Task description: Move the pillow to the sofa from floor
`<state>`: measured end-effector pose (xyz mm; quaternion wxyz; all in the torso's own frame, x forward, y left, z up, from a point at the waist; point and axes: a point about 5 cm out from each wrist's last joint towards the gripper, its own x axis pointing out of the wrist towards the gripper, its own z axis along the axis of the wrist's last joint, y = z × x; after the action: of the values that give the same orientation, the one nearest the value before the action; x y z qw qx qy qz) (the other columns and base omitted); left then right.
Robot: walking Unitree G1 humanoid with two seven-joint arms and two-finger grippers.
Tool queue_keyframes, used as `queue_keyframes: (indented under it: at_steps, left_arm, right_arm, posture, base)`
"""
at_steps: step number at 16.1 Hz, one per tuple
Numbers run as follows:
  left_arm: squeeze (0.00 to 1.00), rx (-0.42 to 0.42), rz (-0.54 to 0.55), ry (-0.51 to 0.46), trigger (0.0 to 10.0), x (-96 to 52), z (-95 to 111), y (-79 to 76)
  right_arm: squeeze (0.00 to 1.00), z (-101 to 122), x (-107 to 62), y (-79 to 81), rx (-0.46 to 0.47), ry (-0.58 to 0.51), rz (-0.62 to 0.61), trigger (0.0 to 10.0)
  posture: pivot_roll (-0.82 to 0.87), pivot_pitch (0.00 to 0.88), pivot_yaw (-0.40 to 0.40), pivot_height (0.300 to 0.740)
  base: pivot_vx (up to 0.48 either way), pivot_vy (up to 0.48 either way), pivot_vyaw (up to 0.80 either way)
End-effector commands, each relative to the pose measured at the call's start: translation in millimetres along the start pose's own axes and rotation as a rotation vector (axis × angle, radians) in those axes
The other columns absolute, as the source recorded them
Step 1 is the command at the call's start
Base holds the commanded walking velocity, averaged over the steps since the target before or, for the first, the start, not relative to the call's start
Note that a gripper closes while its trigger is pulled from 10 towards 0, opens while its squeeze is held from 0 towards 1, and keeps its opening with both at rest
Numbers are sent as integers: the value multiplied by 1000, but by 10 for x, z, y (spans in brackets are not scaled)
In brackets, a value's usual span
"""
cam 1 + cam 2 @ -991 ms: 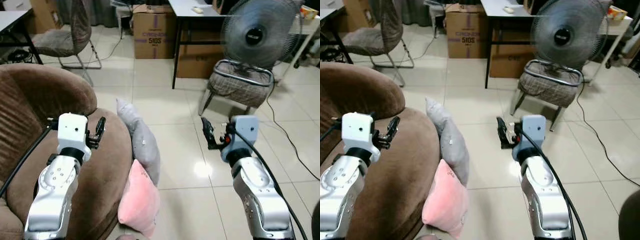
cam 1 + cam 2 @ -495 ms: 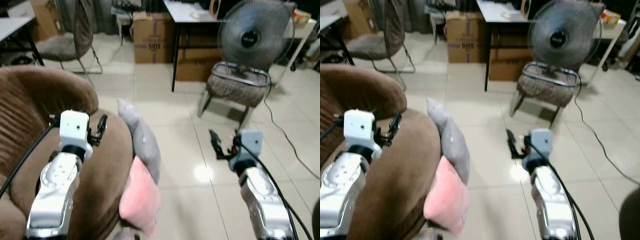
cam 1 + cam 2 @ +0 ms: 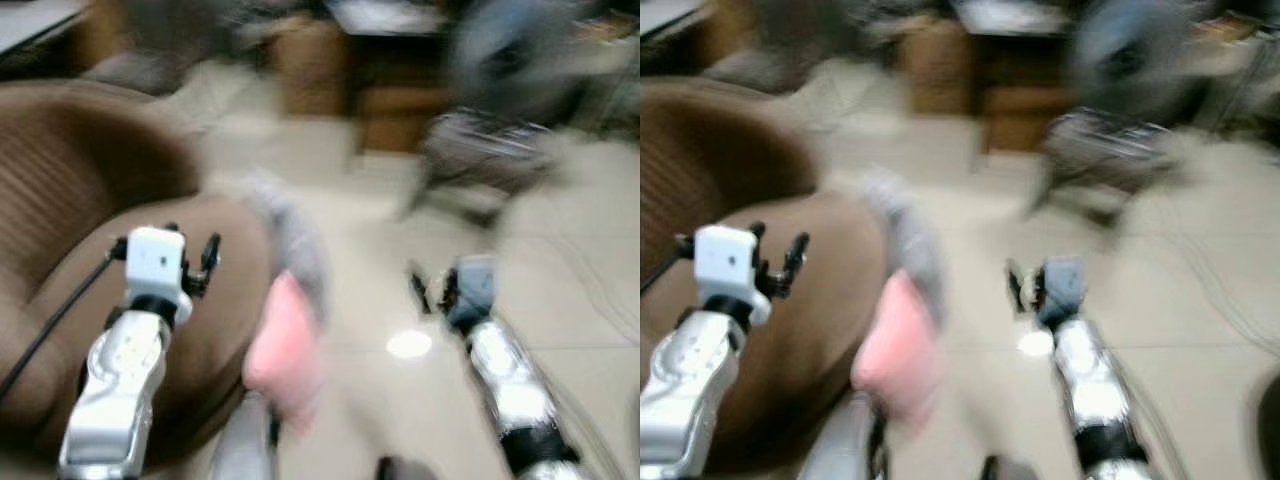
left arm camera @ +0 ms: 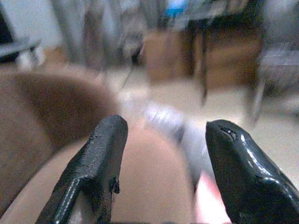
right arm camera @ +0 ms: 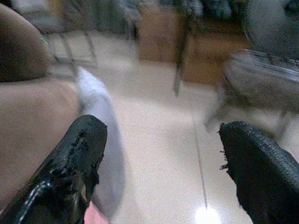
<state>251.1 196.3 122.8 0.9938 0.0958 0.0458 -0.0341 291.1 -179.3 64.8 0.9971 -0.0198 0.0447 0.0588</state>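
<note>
Pale tile floor (image 3: pixel 560 230) blurs before me beside the brown sofa (image 3: pixel 90 250). Pink pillow (image 3: pixel 283 340) and grey pillow (image 5: pixel 100 140) lean against it; my left hand (image 4: pixel 161 154) and right hand (image 5: pixel 163 163) hang spread, empty.

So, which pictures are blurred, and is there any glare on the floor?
Both eye views are motion-blurred, worst at the back of the room; the pink pillow is smeared. Both wrist views are soft behind sharper fingers. A bright glare spot lies on the tiles.

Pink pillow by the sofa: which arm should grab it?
Probably the right. The right gripper hangs open over bare floor beside the pink pillow, while the left gripper, also open, sits above the brown sofa. Blur limits certainty.
</note>
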Motion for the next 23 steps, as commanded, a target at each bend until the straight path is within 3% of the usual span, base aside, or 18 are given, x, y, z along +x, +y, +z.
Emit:
queue_keyframes:
  at_steps: [1, 2, 3, 4, 5, 6, 8, 12, 15, 19, 23]
  left_arm:
    - [0, 18, 2, -17, 10000, 57, 67, 33]
    - [0, 18, -4, -22, 10000, 103, 85, 41]
    - [0, 19, -8, -23, 10000, 129, 91, 46]
    - [0, 11, -28, -21, 10000, 187, 87, 45]
    - [0, 3, -54, -1, 10000, 227, 45, 21]
    - [0, 8, -68, 5, 10000, 236, 28, 9]
    - [0, 1, -35, 1, 10000, 219, 14, 33]
    - [0, 47, -29, -12, 10000, 180, -28, 7]
    - [0, 43, -51, -14, 10000, 142, -72, -53]
    - [0, 50, -49, -17, 10000, 134, -90, -78]
    - [0, 53, -30, -21, 10000, 127, -82, -28]
  right_arm:
    - [0, 305, 60, -28, 17, -97, -32, 10000]
    - [0, 596, 164, -175, 48, -165, -94, 10000]
    - [0, 730, 230, -231, 66, -192, -102, 10000]
    - [0, 918, 360, -197, 44, -223, -25, 10000]
    - [0, 894, 384, 24, -11, -195, 121, 10000]
    - [0, 864, 344, 186, -7, -178, 217, 10000]
    - [0, 761, 240, 312, -16, -126, 245, 10000]
    - [0, 549, 28, 329, 39, -46, 184, 10000]
    - [0, 463, -159, 284, 25, -24, 126, 10000]
    - [0, 253, -150, 219, 26, 14, 108, 10000]
    - [0, 317, -45, 278, 6, 8, 154, 10000]
  posture:
    - [24, 0, 6, 650]
    - [25, 0, 7, 650]
    - [26, 0, 10, 650]
    - [28, 0, 9, 650]
    - [43, 0, -1, 650]
    - [45, 0, -6, 650]
    - [43, 0, -7, 650]
    - [37, 0, -9, 650]
    - [26, 0, -4, 650]
    - [28, 0, -10, 650]
    - [28, 0, -10, 650]
  base:
    - [0, 0, 0]
    - [0, 0, 0]
    - [0, 0, 0]
    - [0, 0, 0]
    - [0, 0, 0]
    - [0, 0, 0]
    - [0, 0, 0]
    - [0, 0, 0]
    - [0, 0, -169]
    - [194, 0, -200]
    - [295, 0, 0]
